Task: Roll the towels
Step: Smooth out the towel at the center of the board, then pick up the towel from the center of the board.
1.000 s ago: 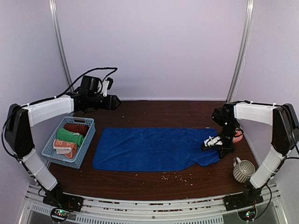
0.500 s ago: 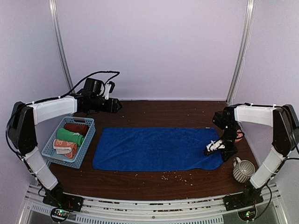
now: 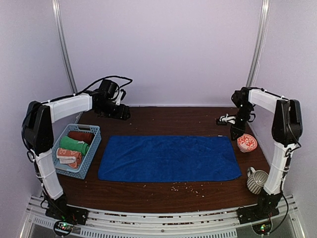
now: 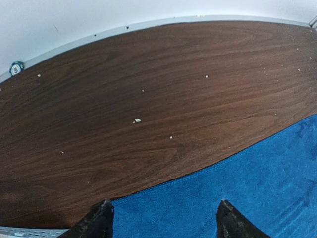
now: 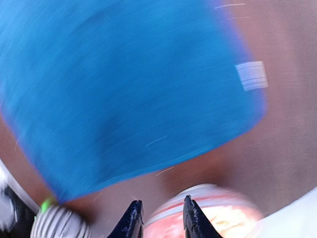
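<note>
Both arms hold nothing: the left gripper (image 4: 162,218) gapes wide over the far edge of the blue towel (image 3: 168,158), which lies flat mid-table, and the right gripper (image 5: 161,218) is barely parted near the bowl (image 3: 246,143). I fear the right one could clip that bowl as it comes down for the towel.

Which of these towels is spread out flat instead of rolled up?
The royal blue towel, flat on the table; the green towel, dark red towel and orange-patterned towel lie rolled in the basket.

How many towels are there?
4. The blue towel lies flat on the table. Rolled in the basket: a dark red towel, a green towel, an orange-patterned towel. More may hide underneath.
</note>
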